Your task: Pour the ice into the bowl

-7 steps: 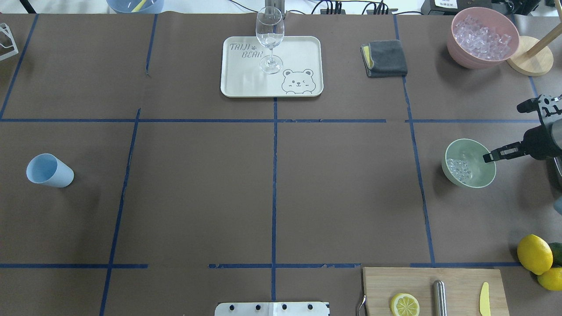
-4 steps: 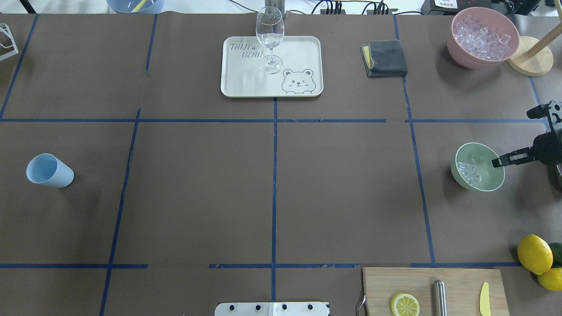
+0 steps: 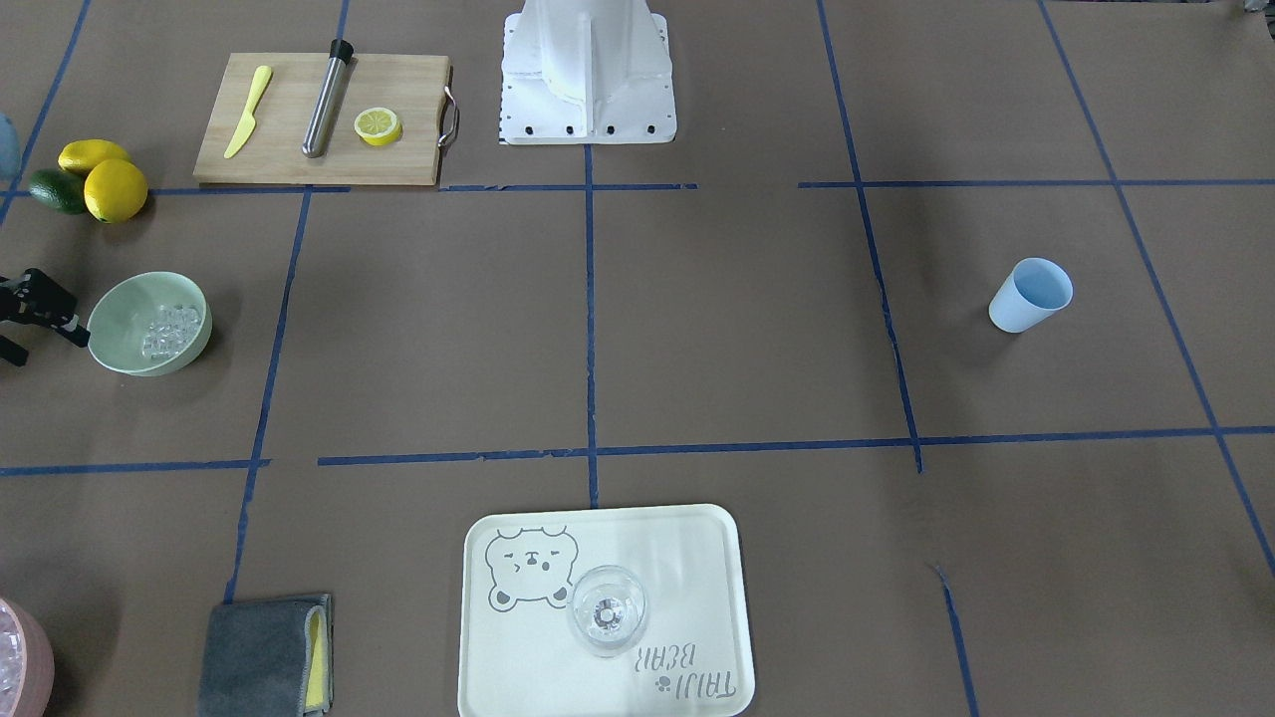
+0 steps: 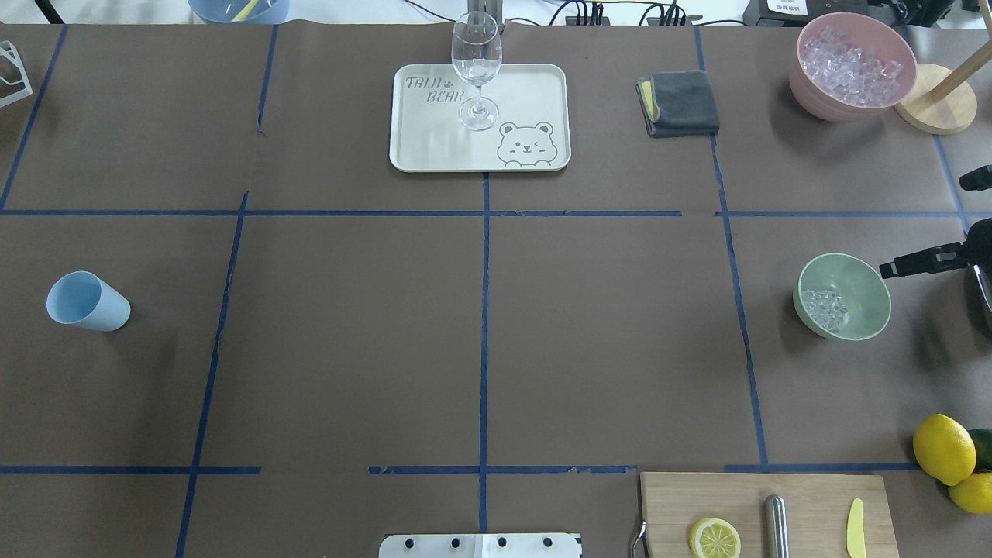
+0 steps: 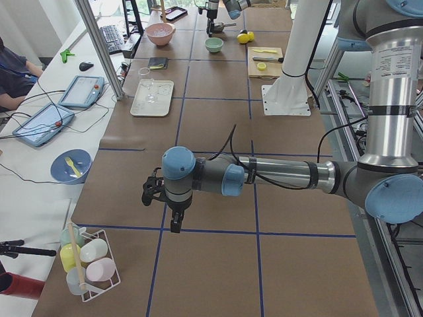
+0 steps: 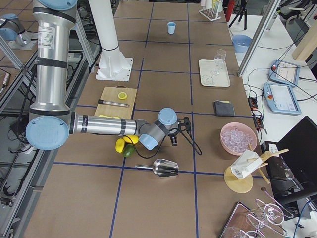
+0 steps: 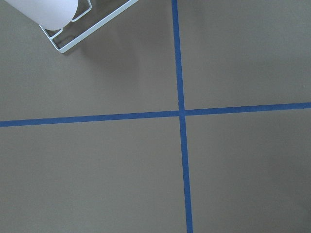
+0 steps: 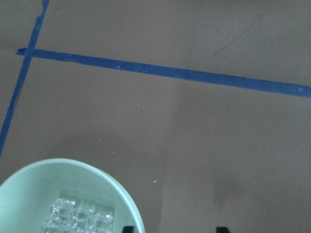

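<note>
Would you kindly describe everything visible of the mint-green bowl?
The bowl is round, pale mint green, glossy inside, plastic-looking. It stands open side up on the brown table cover, holding a small heap of clear ice cubes against one side. The right gripper, jaws open, is beside its rim; contact cannot be told.

Clear ice (image 4: 826, 308) heaped inside upright mint-green bowl (image 4: 868, 288).
</note>
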Controlling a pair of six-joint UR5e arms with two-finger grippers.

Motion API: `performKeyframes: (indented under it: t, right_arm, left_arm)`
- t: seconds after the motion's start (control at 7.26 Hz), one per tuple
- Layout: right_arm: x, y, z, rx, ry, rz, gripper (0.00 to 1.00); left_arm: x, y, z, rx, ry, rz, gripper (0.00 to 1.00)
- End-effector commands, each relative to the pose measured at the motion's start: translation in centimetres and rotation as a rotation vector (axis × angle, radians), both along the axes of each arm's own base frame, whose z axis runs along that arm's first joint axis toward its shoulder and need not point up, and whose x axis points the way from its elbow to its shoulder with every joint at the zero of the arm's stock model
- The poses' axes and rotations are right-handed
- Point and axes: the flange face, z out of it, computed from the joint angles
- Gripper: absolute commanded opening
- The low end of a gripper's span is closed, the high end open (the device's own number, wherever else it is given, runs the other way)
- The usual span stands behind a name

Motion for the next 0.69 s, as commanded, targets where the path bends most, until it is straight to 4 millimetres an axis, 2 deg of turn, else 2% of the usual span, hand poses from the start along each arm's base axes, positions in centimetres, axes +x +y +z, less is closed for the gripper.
performKeyframes:
  t: [0.0, 0.28, 0.41, 0.55]
  right_arm:
    - [5.5, -1.7, 1.2, 0.025, 0.085, -0.011, 1.00]
    - [11.6, -2.2, 2.8, 0.033, 0.164, -0.032, 1.00]
    - [14.0, -2.2, 2.6, 0.014, 0.193, -0.046, 1.00]
    - [17.0, -2.8, 1.3, -0.003, 0.219, -0.053, 1.00]
  left_arm:
    - [0.0, 0.0, 0.0, 0.000, 0.000, 0.000, 1.00]
    - [0.0, 0.0, 0.0, 0.002, 0.000, 0.000, 1.00]
    - [0.0, 0.0, 0.0, 0.000, 0.000, 0.000, 1.00]
    - [0.0, 0.0, 0.0, 0.000, 0.000, 0.000, 1.00]
